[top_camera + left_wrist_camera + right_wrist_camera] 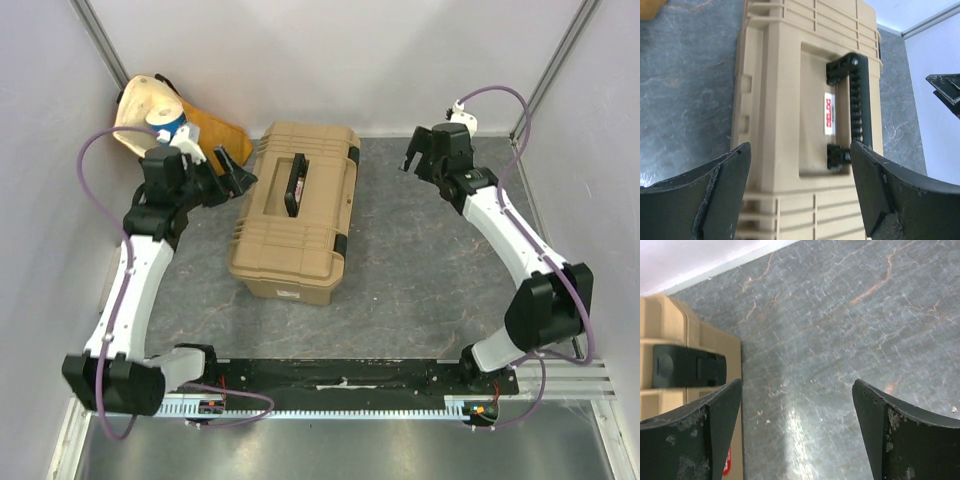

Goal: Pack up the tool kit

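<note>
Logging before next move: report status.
Left gripper open, empty, by toolbox. Right gripper open, empty, apart from it. Lid down, handle up. Bag back left, not blocking.

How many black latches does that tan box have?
2, both on the toolbox's right side: the far latch and the near latch. Others may be hidden.

Wide-spread right hand [796,386] near black toolbox latch [687,366]
</note>
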